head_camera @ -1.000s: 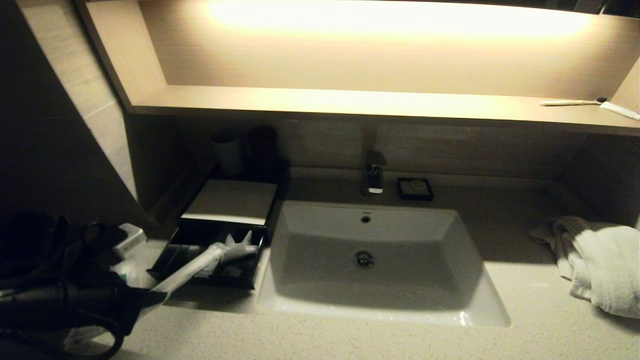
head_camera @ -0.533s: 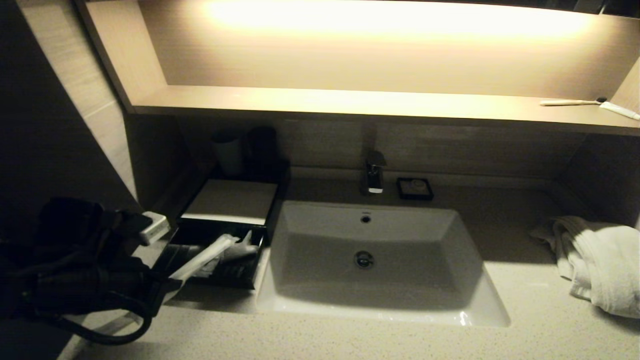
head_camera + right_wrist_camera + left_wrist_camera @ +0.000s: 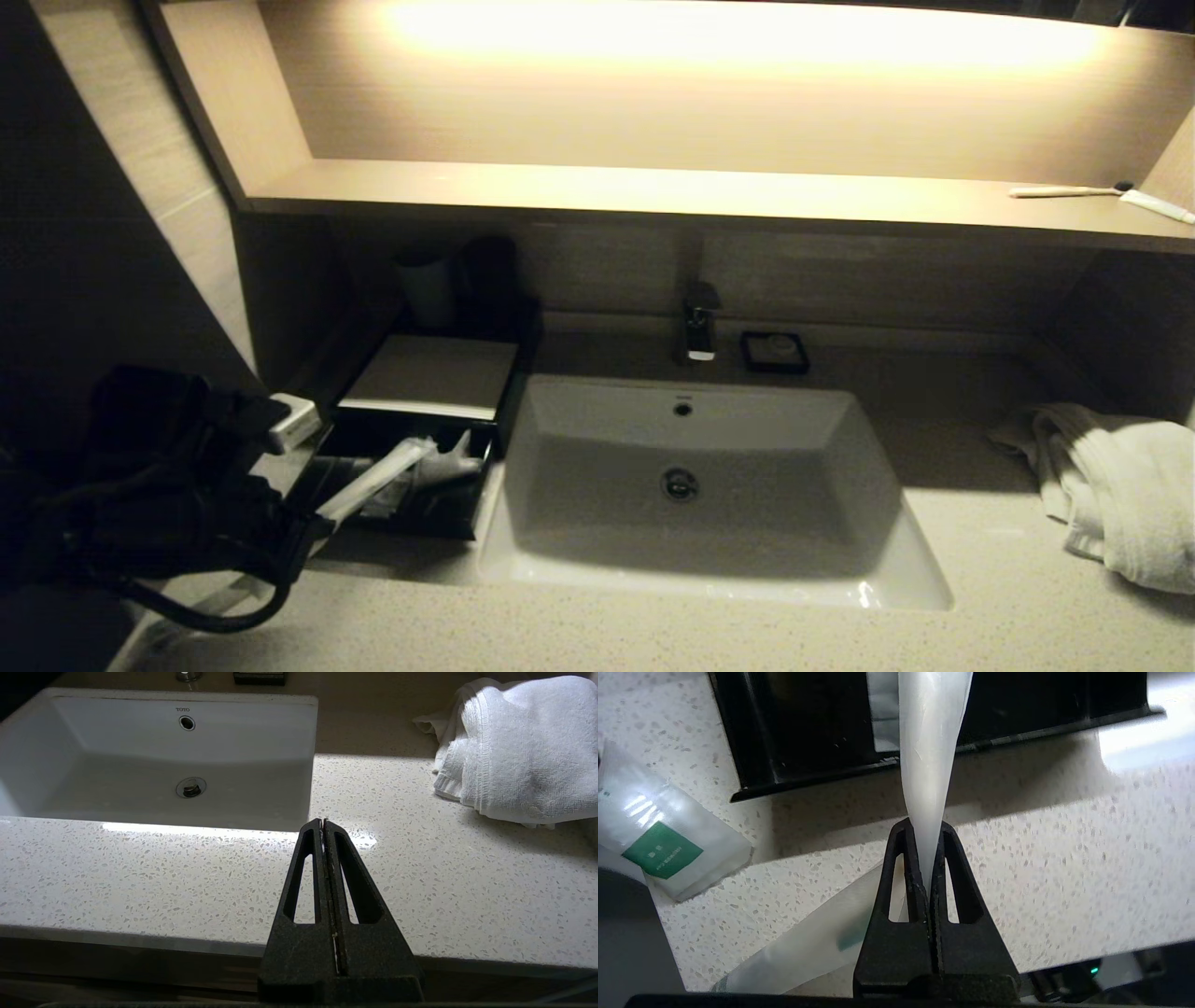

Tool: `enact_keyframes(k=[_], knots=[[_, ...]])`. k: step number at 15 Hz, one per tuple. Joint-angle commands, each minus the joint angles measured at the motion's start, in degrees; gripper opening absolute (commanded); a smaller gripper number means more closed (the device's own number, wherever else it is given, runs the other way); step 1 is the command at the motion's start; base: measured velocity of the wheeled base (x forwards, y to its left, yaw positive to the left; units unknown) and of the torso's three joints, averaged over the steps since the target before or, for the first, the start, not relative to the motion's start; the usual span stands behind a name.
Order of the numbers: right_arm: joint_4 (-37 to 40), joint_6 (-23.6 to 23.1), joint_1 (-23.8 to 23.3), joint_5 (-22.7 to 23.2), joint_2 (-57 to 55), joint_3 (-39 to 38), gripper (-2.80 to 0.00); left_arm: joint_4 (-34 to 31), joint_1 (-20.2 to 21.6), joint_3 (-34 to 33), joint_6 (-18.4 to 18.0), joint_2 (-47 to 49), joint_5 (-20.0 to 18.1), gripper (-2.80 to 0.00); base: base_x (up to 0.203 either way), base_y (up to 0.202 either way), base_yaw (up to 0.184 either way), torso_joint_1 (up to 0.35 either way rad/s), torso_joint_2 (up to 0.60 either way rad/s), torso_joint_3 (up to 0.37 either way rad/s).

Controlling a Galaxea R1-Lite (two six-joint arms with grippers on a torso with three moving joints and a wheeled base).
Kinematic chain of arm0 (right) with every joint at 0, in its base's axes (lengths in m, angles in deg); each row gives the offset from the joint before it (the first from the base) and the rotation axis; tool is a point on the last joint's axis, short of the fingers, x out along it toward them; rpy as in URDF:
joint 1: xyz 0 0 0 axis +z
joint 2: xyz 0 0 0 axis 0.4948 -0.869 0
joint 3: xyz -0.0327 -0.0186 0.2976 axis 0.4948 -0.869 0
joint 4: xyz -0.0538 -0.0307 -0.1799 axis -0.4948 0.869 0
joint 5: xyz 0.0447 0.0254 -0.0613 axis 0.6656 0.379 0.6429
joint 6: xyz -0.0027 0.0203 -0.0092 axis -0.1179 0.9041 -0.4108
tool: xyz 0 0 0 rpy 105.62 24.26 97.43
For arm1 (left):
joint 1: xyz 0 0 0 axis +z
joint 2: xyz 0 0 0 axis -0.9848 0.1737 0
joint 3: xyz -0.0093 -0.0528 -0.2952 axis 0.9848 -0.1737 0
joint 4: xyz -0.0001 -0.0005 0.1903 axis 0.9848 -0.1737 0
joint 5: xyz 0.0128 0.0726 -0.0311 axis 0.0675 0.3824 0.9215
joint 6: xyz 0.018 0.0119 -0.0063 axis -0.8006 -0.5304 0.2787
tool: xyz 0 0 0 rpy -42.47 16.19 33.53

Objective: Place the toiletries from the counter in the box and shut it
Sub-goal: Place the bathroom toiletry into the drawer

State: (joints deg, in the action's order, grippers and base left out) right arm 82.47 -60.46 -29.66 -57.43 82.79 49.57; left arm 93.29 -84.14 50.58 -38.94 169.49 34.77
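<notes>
Head view has the left arm low at the counter's left end, its dark bulk angled toward the black box, whose drawer stands pulled out toward the robot beside the white basin. The left gripper is clamped tight on a long slim plastic-wrapped stick, pinching the wrapper's near end between its black fingers; the stick runs forward from the tips, out over the drawer's front wall, its far end lying over the compartments. In the head view that wrapped stick shows as a pale slanted bar across the open drawer. On the speckled counter, just beside the drawer's corner, sits a white sachet with a green square label, and another clear-wrapped stick lies flat beneath the gripper. The box's pale beige top panel sits behind the drawer, level and bare. Over on the other side, the right gripper hangs parked at the counter's front edge, fingers pressed together on nothing, with the white towel well off to its side.
</notes>
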Motion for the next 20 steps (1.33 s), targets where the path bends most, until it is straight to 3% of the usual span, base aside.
enact_keyframes(k=[1, 4, 16, 20], knots=[[-0.01, 0.00, 0.00, 0.04, 0.00, 0.00, -2.80, -0.86, -1.11, 2.21, 2.73, 1.52, 1.37, -2.80, 0.000, 0.000, 0.000, 0.000, 0.00, 0.000], [-0.01, 0.00, -0.09, 0.04, 0.00, 0.00, -2.80, -2.64, -3.94, 4.01, 6.07, 3.13, 5.85, -2.80, 0.000, 0.000, 0.000, 0.000, 0.00, 0.000], [-0.01, 0.00, 0.00, 0.04, 0.00, 0.00, -2.80, -2.80, -6.49, 10.27, 11.38, 10.55, 10.84, -2.80, 0.000, 0.000, 0.000, 0.000, 0.00, 0.000], [-0.01, 0.00, 0.00, 0.04, 0.00, 0.00, -2.80, -2.60, -6.57, 12.51, 13.35, 11.57, 10.94, -2.80, 0.000, 0.000, 0.000, 0.000, 0.00, 0.000]])
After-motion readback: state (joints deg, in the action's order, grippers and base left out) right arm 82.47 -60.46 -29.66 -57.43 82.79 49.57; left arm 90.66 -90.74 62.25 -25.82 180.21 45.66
